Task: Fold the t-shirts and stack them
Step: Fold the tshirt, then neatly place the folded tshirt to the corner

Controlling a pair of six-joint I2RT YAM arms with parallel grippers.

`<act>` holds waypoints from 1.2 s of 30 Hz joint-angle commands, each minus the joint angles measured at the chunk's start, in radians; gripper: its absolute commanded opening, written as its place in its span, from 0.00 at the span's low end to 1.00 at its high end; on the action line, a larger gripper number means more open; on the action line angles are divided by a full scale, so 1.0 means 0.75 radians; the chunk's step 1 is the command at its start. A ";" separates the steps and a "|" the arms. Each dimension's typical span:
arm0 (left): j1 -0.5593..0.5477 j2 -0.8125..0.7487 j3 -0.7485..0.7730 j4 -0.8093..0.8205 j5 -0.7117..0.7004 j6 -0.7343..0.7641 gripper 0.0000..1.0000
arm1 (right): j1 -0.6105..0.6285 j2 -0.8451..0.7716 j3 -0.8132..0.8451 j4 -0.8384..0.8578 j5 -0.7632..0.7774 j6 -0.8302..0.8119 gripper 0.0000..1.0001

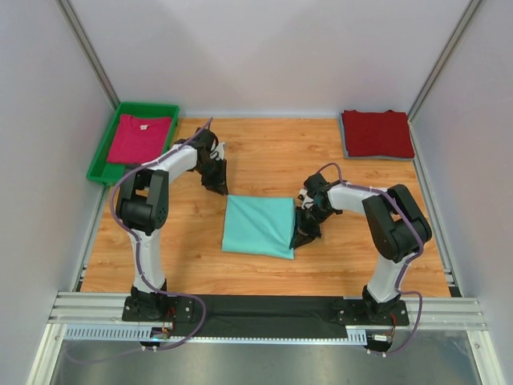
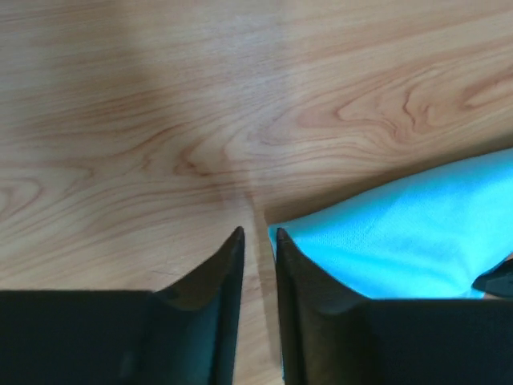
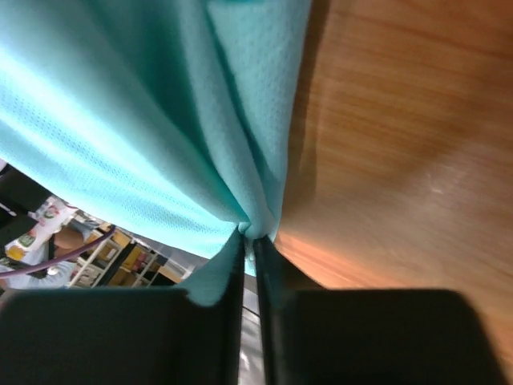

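The mint-teal t-shirt [image 1: 258,226] lies folded into a rough square in the middle of the wooden table. My right gripper [image 1: 304,237] is at its right edge, near the front corner, shut on a pinch of teal cloth [image 3: 160,120] that bunches at the fingertips [image 3: 250,234]. My left gripper [image 1: 218,188] hovers just off the shirt's far left corner [image 2: 401,241]; its jaws stand narrowly open with only bare wood between them [image 2: 256,233]. The dark red t-shirt [image 1: 377,133] lies folded at the far right corner. The magenta-pink t-shirt [image 1: 140,138] rests in the tray.
A green plastic tray [image 1: 103,154] sits at the far left corner with the pink shirt in it. White walls with metal posts close in the table on three sides. A thin grey layer shows under the dark red shirt.
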 commanded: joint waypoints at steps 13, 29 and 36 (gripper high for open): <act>-0.205 -0.708 -0.060 -0.165 -0.384 0.149 0.77 | -0.138 -0.367 0.122 -0.279 0.315 -0.078 0.71; -1.521 -0.512 -0.349 0.048 -1.265 0.183 0.79 | -0.373 -0.612 -0.043 -0.254 0.223 -0.094 0.82; -1.576 -0.258 -0.261 0.214 -1.207 0.347 0.78 | -0.423 -0.696 -0.154 -0.266 0.203 -0.121 0.82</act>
